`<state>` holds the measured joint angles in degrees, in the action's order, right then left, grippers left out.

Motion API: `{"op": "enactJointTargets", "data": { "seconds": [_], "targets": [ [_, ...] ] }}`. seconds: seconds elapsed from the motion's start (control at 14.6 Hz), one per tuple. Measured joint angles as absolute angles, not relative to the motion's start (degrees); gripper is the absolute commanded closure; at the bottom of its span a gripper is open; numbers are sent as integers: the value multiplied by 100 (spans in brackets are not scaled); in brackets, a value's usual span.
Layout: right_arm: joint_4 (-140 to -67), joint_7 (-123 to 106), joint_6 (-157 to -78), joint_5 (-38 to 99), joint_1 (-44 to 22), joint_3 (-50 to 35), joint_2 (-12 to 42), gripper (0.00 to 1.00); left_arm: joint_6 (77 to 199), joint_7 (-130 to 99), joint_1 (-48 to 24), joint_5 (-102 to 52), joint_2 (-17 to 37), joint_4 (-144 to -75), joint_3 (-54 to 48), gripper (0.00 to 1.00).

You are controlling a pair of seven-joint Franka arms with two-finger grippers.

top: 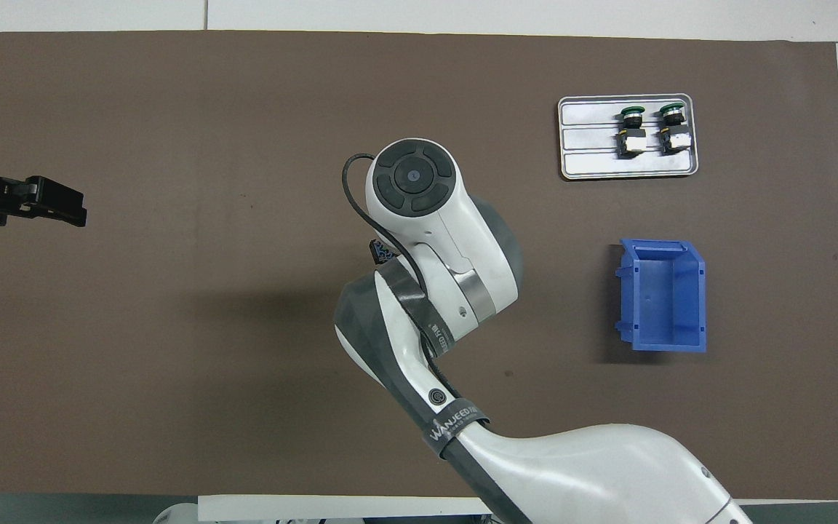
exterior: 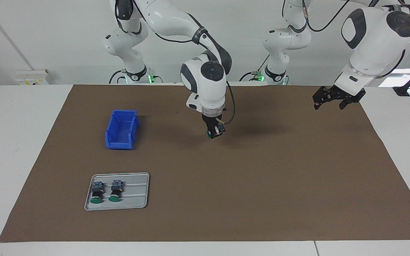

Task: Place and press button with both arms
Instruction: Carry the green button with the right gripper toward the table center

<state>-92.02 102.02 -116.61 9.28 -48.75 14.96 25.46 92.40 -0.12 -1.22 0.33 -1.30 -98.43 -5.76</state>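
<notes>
My right gripper (exterior: 213, 133) hangs over the middle of the brown mat, shut on a button (exterior: 215, 131) whose green cap points down and sideways. From overhead the right arm's wrist hides the gripper, and only a corner of that button (top: 380, 252) peeks out. Two more buttons (exterior: 96, 192) (exterior: 115, 190) lie side by side on the grey tray (exterior: 135, 199), green caps pointing away from the robots. My left gripper (exterior: 327, 102) waits open and holding nothing above the mat's edge at the left arm's end, also seen from overhead (top: 52, 206).
A blue bin (exterior: 121, 129) stands on the mat toward the right arm's end, nearer to the robots than the tray (top: 608, 166). Nothing shows inside the bin (top: 665, 295). The brown mat (exterior: 262, 185) covers most of the white table.
</notes>
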Motion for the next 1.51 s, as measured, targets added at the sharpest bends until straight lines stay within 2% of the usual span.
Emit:
{"op": "enactJointTargets", "data": {
  "seconds": [0.48,0.96,1.03,1.1,1.16,1.23,1.44,1.51],
  "targets": [
    [-9615,10864,-12223,941,-5068,1494,2900,91,9240,-12,-122,33,-130,-9843,-576,0],
    [-9953,11013,-12288,1182,-5062,1533,2826,91,9231,-12,-122,33,-130,-9848,-576,0],
    [-9970,11013,-12302,1225,-5061,1544,2818,87,9232,-12,-122,33,-130,-9848,-576,0],
    [-9982,11013,-12311,1237,-5061,1547,2812,67,9233,-12,-122,33,-130,-9848,-576,0],
    [-9991,11013,-12318,1237,-5061,1547,2807,39,9233,-12,-122,33,-130,-9848,-576,0],
    [-9997,11013,-12321,1238,-5061,1547,2803,23,9233,-12,-122,33,-130,-9848,-576,0],
    [-10080,11013,-12320,1238,-5061,1551,2802,3,9223,-26,-122,33,-130,-9881,-575,0],
    [-10098,11013,-12319,1238,-5061,1552,2802,1,9222,-116,-121,33,-130,-9890,-572,0]
  ]
}}
